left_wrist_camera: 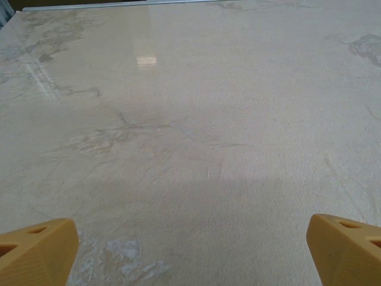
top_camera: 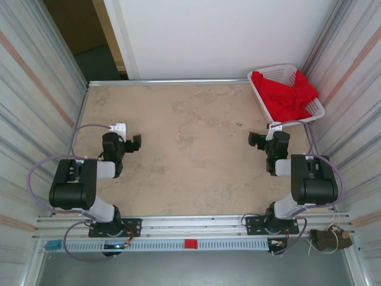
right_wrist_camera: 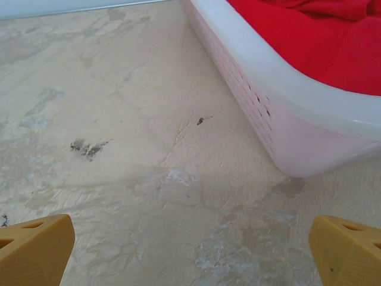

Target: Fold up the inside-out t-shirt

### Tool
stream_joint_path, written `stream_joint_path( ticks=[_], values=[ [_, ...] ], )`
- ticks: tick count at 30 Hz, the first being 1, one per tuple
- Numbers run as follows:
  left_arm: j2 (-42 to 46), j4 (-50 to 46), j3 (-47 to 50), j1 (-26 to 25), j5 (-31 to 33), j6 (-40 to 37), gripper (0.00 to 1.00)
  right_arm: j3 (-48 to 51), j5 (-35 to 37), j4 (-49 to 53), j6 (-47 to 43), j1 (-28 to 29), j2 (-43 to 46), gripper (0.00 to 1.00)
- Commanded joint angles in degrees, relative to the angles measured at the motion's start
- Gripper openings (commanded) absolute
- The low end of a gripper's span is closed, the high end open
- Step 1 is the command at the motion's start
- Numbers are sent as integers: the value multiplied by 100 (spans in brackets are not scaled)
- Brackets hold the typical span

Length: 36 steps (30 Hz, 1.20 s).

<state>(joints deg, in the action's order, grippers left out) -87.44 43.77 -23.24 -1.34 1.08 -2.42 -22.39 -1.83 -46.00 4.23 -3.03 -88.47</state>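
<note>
no legible text, brand or number anywhere, small red tag (top_camera: 190, 243) on the front rail (top_camera: 238, 245) at 6 o'clock too small to read, blue tag (top_camera: 52, 244) at 7 o'clock same, white tag (top_camera: 121, 127) at 9 o'clock unreadable
</note>
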Motion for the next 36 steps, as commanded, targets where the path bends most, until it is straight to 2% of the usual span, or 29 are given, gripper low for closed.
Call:
stream_joint_path(
  ticks=[1,36],
  values=[
    [95,176,-16,-32,32,-84,99,-112,-73,44,52,-21,21,99],
    [128,196,3,29,-102,-60,97,-106,-93,43,69,-32,31,99]
  ],
)
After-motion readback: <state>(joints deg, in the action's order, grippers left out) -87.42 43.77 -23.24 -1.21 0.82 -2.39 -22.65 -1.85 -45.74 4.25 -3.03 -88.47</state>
